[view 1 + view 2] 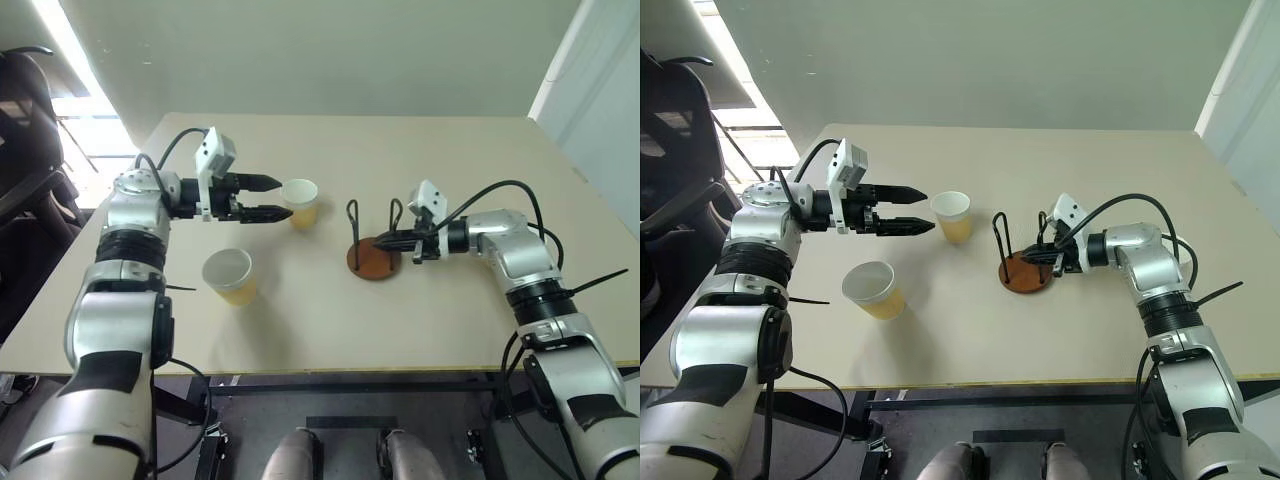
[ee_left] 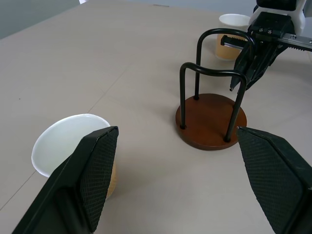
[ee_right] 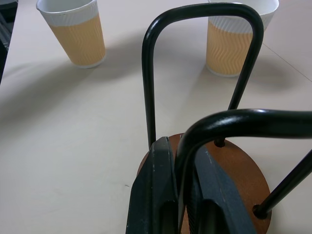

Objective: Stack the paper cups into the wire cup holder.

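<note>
Three paper cups stood upright on the table: one [image 1: 300, 201] at about eleven o'clock from the wire cup holder [image 1: 374, 258], another near nine o'clock, well apart from it, and a third by the right arm. No cup sat in the holder yet. The right gripper [image 1: 385, 240] was clamped shut on one of the holder's black wire loops, apparently steadying the rust-brown base. The left gripper [image 1: 272, 197], jaws spread wide and empty, hung just beside the farthest cup. By my reading the first pick was in hand; next, those jaws needed to straddle the cup and close gently. The beige table [image 1: 440, 150] was plain; a pale wall rose behind it.
</note>
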